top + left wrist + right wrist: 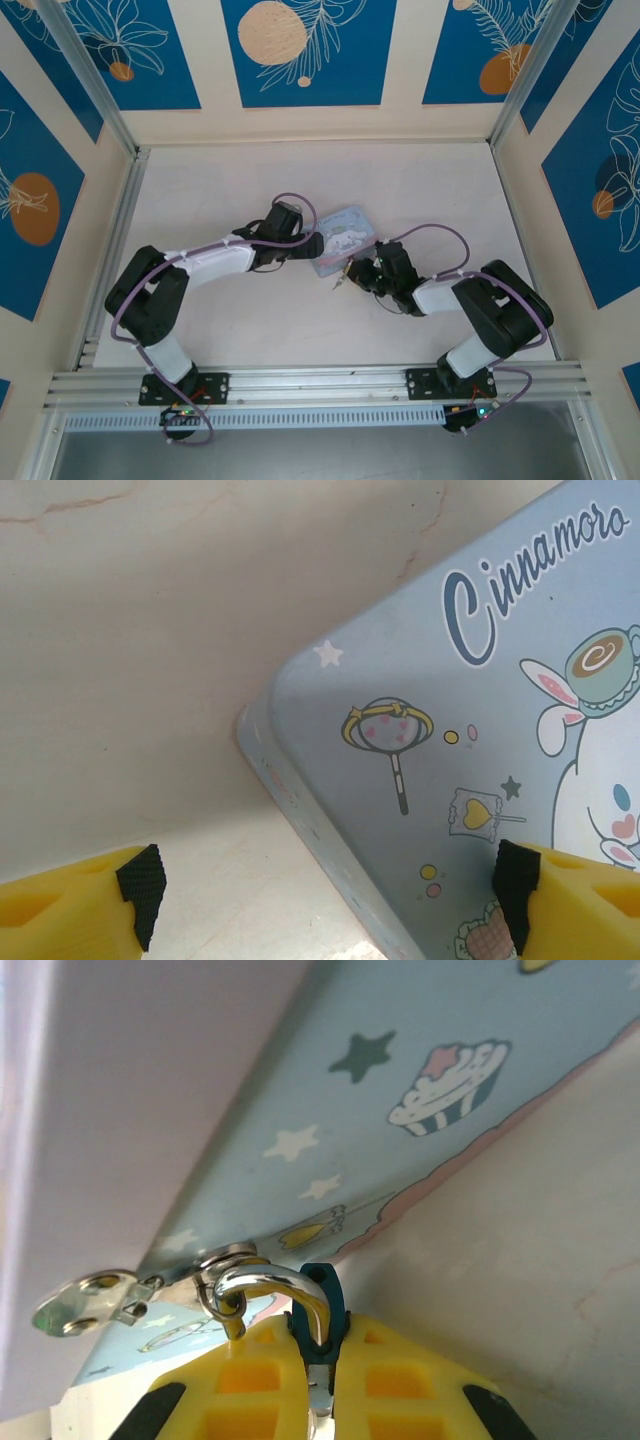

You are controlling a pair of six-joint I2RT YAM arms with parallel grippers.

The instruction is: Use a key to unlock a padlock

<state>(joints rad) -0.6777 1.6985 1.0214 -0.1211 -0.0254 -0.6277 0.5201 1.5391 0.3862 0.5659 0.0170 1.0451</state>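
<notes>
Right wrist view: the padlock (322, 1305), a small teal-bodied lock with a bright, curved silver shackle, is pinched by its body between the yellow fingers of the right gripper (318, 1385), which are drawn in tight against it, just beside the lower side wall of the pale blue tin (400, 1090). A small ring (226, 1305) threads the shackle, and a flat silvery piece with holes, the tin's hasp, is fixed to the tin at the left. Left wrist view: the left gripper (328, 885) is spread wide, one fingertip on each side of the tin's corner, holding nothing. Top view: both arms meet at the tin near the middle of the table (230, 330). Handling, as judged: padlock and key are rigid, very light metal. The plated shackle is likely slippery, so the flat faces of the body are the sound hold, leaving the shackle free. The key is thin and best taken by its bow, flat sides against the pads. Whether the shackle is latched cannot be told.
</notes>
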